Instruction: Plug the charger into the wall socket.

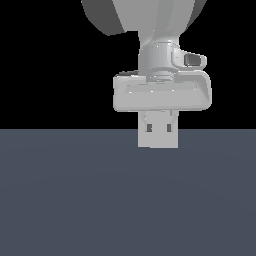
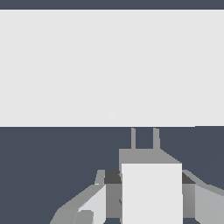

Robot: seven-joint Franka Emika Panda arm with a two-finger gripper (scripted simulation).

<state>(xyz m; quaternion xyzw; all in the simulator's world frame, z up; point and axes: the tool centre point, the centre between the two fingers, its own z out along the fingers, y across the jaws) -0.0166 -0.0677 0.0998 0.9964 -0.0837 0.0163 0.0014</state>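
Observation:
The charger [image 2: 151, 192] is a white block with two short grey prongs. My gripper [image 2: 148, 199] is shut on it, one grey finger on each side. The prongs point at the wall socket [image 2: 109, 65], a big light grey plate with a faint dot near the middle of its lower edge, which fills about the upper half of the wrist view. The prong tips reach the plate's near edge in that view; I cannot tell if they touch. In the exterior view a light grey square with two small dark marks, the charger, sticks out under my gripper [image 1: 158, 117].
A dark blue-grey floor [image 1: 65, 200] spreads under everything, with black background above it. The arm's wrist and wide grey hand [image 1: 162, 92] hang just above the charger. Nothing else shows on the floor.

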